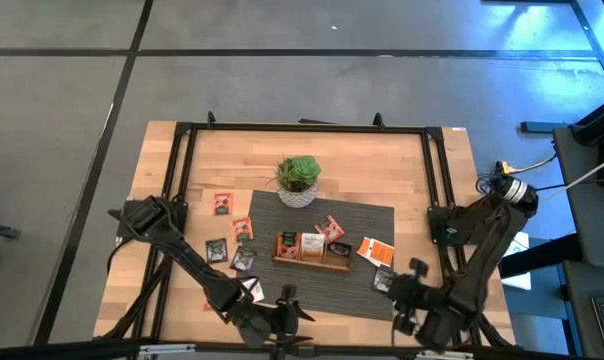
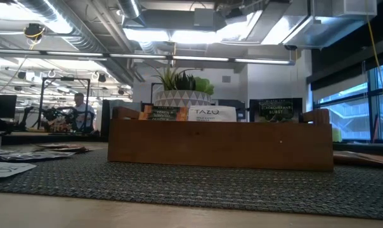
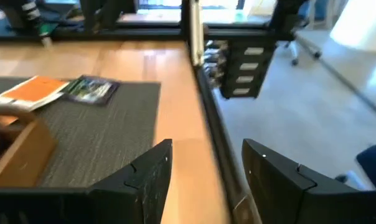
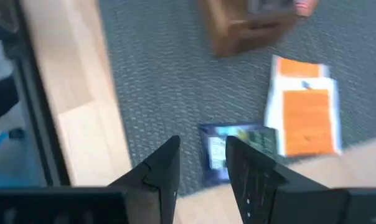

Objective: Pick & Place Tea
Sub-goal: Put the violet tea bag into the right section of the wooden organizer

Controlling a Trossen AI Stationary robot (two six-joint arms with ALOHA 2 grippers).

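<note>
Wooden tray [image 1: 312, 259] on the grey mat [image 1: 372, 220] holds upright tea sachets [image 1: 313, 246]; more sachets [image 1: 229, 228] lie loose around it. Left gripper [image 1: 285, 318] part-open, empty, at the near edge. Right gripper [image 1: 399, 296] part-open, empty, near a dark sachet [image 4: 238, 146].

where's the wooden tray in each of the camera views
High view: wooden tray lies in the middle of the grey mat, below the plant pot.
Low view: fills the centre, sachets standing in it, the pot behind.
Left wrist view: one end shows at the left edge.
Right wrist view: one end at the top.
Shared landmark: the grey mat.
</note>
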